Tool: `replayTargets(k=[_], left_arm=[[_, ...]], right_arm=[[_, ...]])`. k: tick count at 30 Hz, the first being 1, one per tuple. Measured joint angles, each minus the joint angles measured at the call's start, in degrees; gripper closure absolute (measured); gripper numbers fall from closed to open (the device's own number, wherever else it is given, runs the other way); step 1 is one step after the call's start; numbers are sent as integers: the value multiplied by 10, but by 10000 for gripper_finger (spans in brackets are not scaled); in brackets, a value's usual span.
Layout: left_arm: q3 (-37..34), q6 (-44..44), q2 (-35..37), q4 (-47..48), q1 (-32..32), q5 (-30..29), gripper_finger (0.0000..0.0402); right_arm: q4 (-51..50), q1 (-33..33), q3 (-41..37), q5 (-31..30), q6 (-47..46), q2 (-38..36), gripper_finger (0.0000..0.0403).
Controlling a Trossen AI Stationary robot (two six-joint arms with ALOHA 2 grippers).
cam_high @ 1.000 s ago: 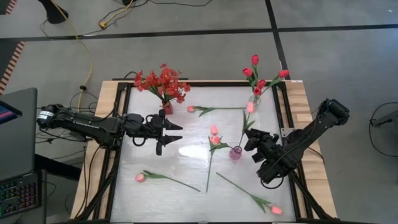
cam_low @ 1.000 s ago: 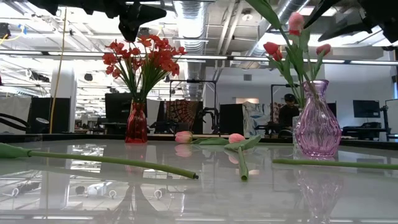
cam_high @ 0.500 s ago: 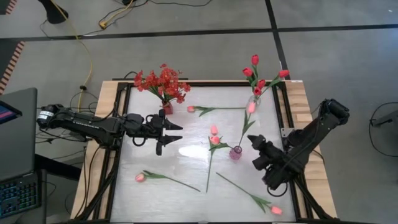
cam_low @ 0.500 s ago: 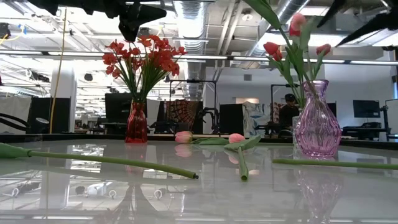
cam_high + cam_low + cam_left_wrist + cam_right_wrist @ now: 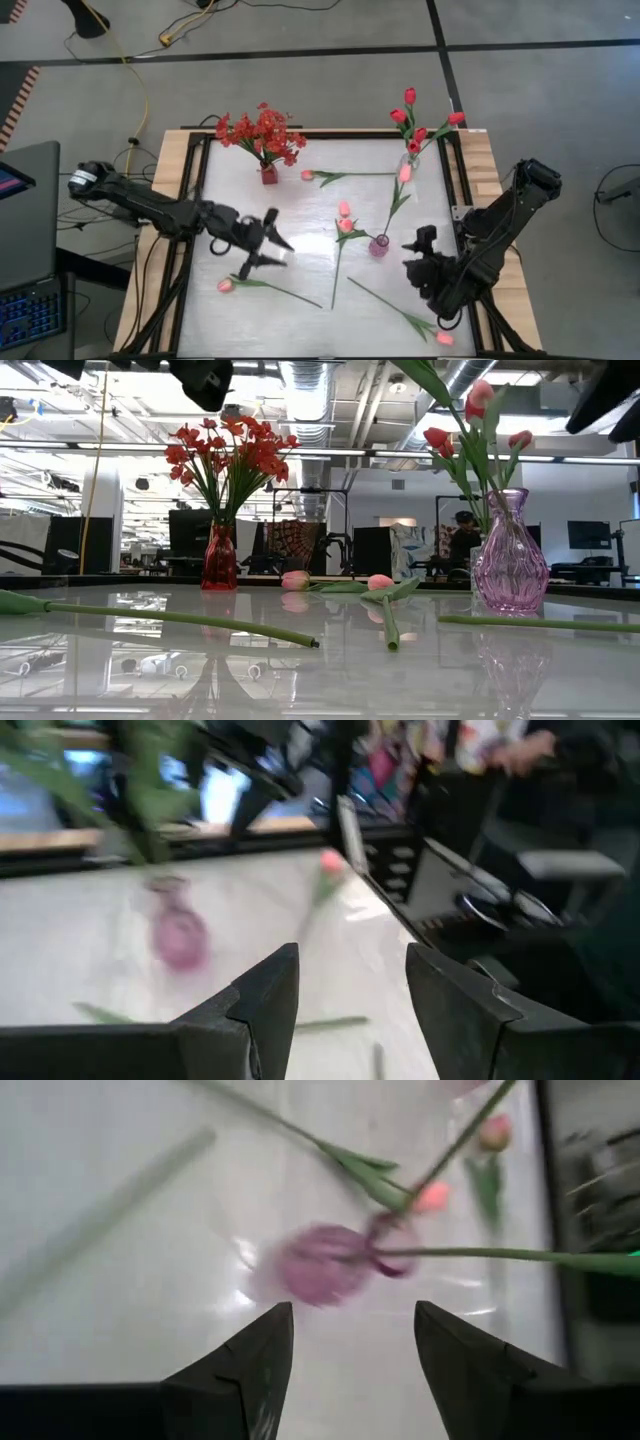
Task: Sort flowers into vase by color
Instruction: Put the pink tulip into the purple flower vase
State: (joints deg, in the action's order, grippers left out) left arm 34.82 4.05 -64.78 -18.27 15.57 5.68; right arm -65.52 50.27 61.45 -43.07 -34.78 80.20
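The left gripper is held with fingers spread, empty, above a pink tulip lying on the bench. The right gripper, fingers likewise spread and empty, is seen beside the purple vase, where two pink tulip stems stand.

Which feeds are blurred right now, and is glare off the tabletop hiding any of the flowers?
Left wrist view: motion-smeared, the pink vase soft. Right wrist view: also smeared, the vase streaked. High view: sharp, a bright glare patch on bare tabletop, covering no flower. Low view: crisp, ceiling lights mirrored in the glossy table.
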Motion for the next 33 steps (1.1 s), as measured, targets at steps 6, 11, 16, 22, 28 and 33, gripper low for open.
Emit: replayTargets(k=[6,11,16,22,28,33], left_arm=[[44,-60,-105,-43,47,5,229],[105,-93,-212,-78,49,52,229],[211,-133,-328,-76,46,57,229],[396,-169,-479,17,45,56,229],[591,-183,-622,138,43,46,229],[717,-193,-722,196,29,29,229]], right_arm=[[63,0,0,41,-179,0,168],[64,3,0,76,-354,4,168],[69,29,0,152,-463,28,168],[65,79,0,220,-564,68,168],[42,143,0,243,-685,76,168],[18,187,0,238,-762,75,168]])
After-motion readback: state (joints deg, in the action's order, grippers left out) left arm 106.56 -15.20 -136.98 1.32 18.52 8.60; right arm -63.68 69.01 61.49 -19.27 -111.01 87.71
